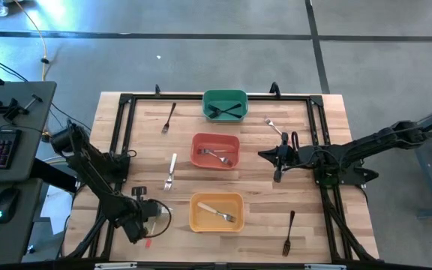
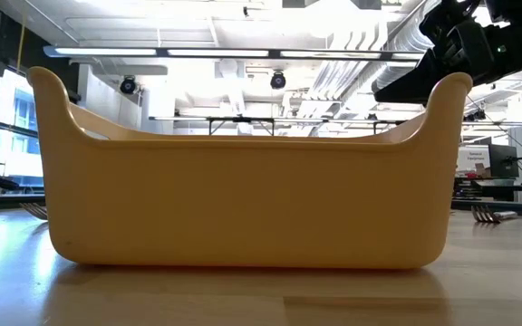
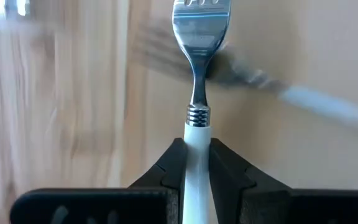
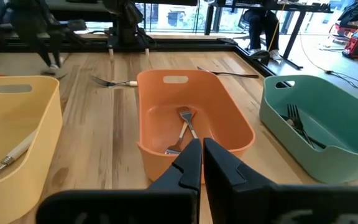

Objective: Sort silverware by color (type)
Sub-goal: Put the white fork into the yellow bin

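Three bins: green bin [image 1: 225,105], red bin [image 1: 216,151], yellow bin [image 1: 217,212]. Two dark forks in the green, two forks in the red, one white-handled fork [image 1: 217,213] in the yellow. Five forks loose on the table [image 1: 336,232], one more in the left gripper [image 3: 194,163]

White-handled fork [image 3: 197,93] clamped in left hand [image 3: 196,163]; dark forks [image 1: 224,112] in green bin [image 1: 225,95]; others scattered on surface [image 1: 148,124].

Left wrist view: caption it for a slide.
Left gripper clamps a white-handled, silver-headed fork above the light wooden table.
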{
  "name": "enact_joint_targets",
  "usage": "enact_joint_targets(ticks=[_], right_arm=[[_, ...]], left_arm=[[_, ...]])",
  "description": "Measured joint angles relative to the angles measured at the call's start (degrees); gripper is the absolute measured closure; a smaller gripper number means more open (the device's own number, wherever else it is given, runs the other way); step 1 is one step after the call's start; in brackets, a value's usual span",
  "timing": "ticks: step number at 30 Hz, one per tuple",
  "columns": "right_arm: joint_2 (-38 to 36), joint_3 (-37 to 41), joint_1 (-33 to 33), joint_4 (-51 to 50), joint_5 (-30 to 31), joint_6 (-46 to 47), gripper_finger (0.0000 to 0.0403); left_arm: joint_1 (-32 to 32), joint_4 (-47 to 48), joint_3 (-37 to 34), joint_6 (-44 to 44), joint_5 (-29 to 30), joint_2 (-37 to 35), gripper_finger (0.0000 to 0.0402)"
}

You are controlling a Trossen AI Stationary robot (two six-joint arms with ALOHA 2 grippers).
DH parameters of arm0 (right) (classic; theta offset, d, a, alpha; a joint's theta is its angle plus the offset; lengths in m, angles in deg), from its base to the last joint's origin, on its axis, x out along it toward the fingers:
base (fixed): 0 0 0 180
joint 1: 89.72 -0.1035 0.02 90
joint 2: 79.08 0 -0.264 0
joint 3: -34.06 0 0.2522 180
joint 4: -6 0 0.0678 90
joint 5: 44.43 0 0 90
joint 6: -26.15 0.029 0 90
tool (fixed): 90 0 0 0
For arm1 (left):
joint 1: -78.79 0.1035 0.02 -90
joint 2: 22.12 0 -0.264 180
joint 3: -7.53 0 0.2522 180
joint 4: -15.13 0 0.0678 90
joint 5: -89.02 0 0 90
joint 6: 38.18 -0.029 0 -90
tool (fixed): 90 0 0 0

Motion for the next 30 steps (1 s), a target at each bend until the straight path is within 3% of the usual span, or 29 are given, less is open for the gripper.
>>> enact_joint_targets(ticks=[6,12,22,30], right_arm=[[0.0,0.0,0.0,-0.1,0.0,-0.2,0.0403],[0.0,0.0,0.0,-0.1,0.0,-0.5,0.0403],[0.0,0.0,0.0,-0.9,0.0,-0.5,0.0403],[0.0,0.0,0.0,-1.8,0.0,-0.5,0.0403]], left_arm=[[1.3,0.5,4.8,-0.9,9.8,-4.8,0.0384],[7.6,-2.5,12.6,-9.3,17.5,-4.3,0.0398],[18.2,-10.1,17.1,-30.1,15.2,-4.2,0.0399],[16.3,-0.1,14.7,-20.0,15.1,-4.2,0.0401]])
